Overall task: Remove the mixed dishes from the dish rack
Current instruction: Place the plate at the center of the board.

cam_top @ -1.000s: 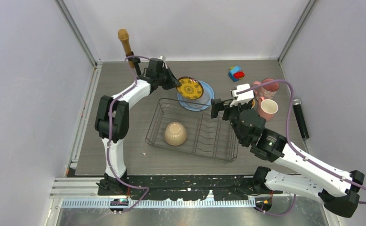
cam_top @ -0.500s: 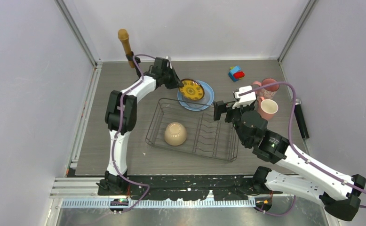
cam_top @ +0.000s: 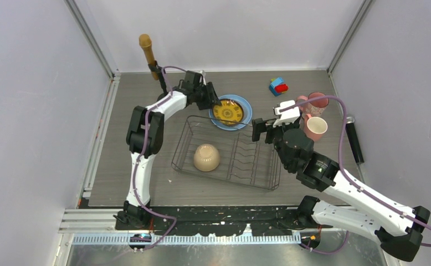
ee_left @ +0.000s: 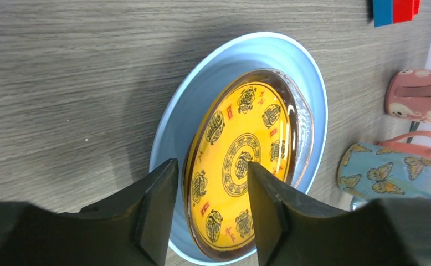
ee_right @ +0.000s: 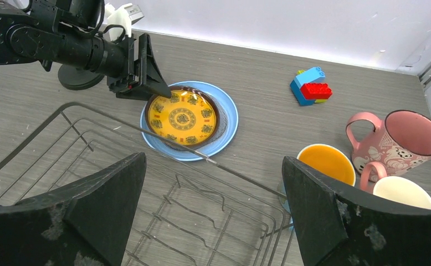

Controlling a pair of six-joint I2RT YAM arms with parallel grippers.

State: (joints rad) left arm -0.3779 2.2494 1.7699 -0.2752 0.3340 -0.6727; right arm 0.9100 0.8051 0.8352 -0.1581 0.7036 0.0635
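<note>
Left claw [ee_left: 211,162] is out at the far side of the worktop [cam_top: 124,166], and I've got its fingers apart, straddling the rim of the yellow patterned plate [ee_left: 241,166]: one finger sits outside the rim over the light-blue plate [ee_left: 202,94], the other over the yellow plate's patterned face. On the top view the claw comes in from the plate's nine o'clock. I can't tell whether either finger is touching the rim, but they are not pinched on it. The yellow plate lies on top of the blue one, and the pair sits on the worktop just past the far edge of the dish rack [cam_top: 241,160], at about its twelve o'clock. Right claw [ee_right: 213,160] is spread wide with nothing between the fingers, hanging over the rack's far right corner, and the stacked plates are ahead of it at eleven o'clock. Inside the rack I see only the beige bowl [cam_top: 206,157], upside down toward the nine o'clock end. Out at the rack's two o'clock the mugs stand close together: the speckled pink mug [ee_right: 407,136], the plain pink mug [ee_right: 399,194] and the blue mug [ee_right: 327,160]. A red-and-blue toy block [ee_right: 311,85] lies beyond them near the back wall.
</note>
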